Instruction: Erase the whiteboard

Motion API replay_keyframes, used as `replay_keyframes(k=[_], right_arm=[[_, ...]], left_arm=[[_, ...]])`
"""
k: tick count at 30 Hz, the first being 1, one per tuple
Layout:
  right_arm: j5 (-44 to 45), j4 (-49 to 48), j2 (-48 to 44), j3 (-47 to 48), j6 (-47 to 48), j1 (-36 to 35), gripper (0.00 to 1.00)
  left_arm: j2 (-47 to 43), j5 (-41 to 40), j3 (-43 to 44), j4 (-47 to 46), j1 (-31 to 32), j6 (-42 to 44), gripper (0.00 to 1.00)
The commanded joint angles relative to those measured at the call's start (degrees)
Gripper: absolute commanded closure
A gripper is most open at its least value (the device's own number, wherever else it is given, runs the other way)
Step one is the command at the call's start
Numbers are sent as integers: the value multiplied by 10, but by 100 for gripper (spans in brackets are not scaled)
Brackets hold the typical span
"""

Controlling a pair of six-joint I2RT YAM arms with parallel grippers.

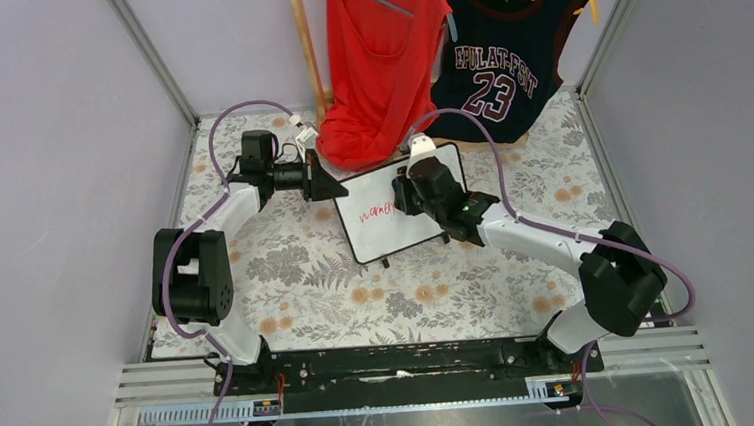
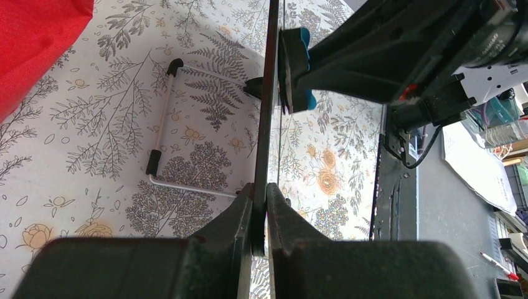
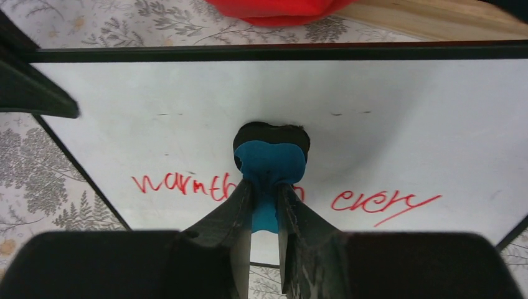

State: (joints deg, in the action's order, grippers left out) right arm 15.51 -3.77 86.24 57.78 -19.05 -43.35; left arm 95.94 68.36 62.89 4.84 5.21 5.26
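The whiteboard stands propped up on the floral cloth, with red handwriting across its face. My left gripper is shut on its left edge. In the left wrist view the whiteboard shows edge-on, pinched between the left gripper. My right gripper is shut on a blue eraser, which presses on the whiteboard between the red words "warmth" and "every". The eraser meets the board's face from the right.
A red top and a dark number 23 jersey hang behind the board, beside a wooden pole. The board's wire stand rests on the floral cloth. Grey enclosure walls close both sides.
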Motion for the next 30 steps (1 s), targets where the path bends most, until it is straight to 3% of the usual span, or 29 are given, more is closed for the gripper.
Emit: replay_keyframes(k=[1, 8, 23, 30], right_arm=[[-6, -31, 20, 35, -17, -19, 100], [61, -11, 6, 13, 10, -12, 100], [127, 10, -71, -79, 51, 72, 100], [72, 14, -65, -66, 27, 68, 100]], left_arm=[[8, -40, -9, 21, 1, 30, 100], [8, -40, -8, 24, 1, 32, 100], [4, -40, 0, 51, 1, 49, 100], [5, -38, -3, 50, 1, 50, 100]])
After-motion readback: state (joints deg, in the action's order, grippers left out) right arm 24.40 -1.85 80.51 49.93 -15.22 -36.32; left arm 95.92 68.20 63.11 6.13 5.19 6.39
